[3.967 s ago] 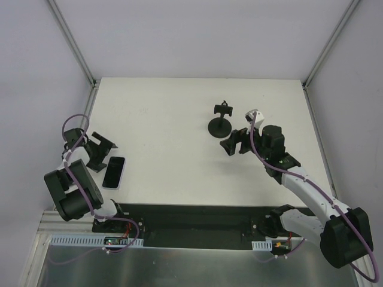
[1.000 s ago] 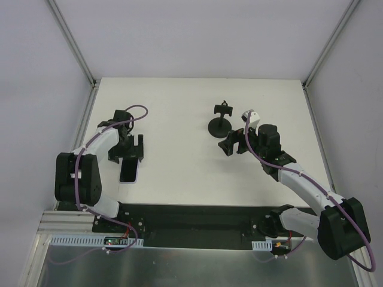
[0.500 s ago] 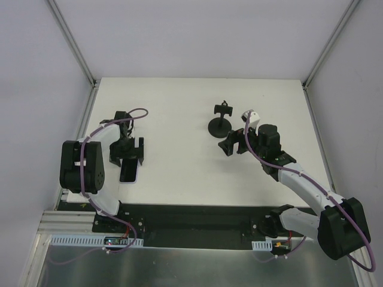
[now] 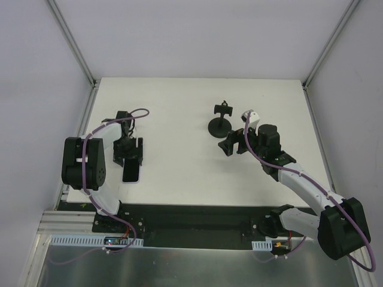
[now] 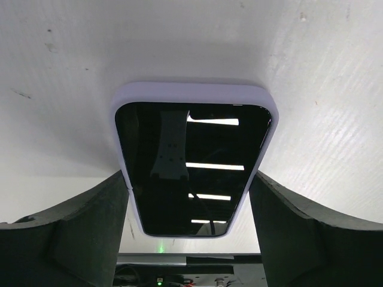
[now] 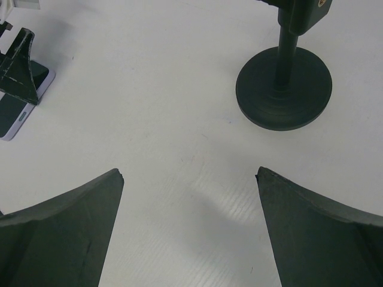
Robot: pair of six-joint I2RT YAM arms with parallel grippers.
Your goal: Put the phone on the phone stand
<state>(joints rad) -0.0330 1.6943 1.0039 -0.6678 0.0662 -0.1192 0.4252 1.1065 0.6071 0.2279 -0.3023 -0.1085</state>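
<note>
The phone (image 4: pixel 131 173) lies flat on the white table at the near left, black screen up with a pale lavender rim. My left gripper (image 4: pixel 129 158) is down at its far end, gripping it. In the left wrist view the phone (image 5: pixel 191 161) lies between the two fingers of my left gripper (image 5: pixel 188 174). The left one is at its edge and the right one is at the opposite edge. The phone stand (image 4: pixel 220 121) stands upright at the centre right with its disc base, stem and clamp. My right gripper (image 4: pixel 232 143) is open and empty just near of its base (image 6: pixel 283 86).
The white table (image 4: pixel 179 95) is bounded by grey walls and metal corner posts at the back. A black strip (image 4: pixel 191 216) runs along the near edge by the arm bases. The phone and the left fingers show at the far left of the right wrist view (image 6: pixel 15 116).
My left arm has swung from the table's left edge over the phone and closed its fingers on either side of it. The phone shifted slightly right. The right arm barely moved.
</note>
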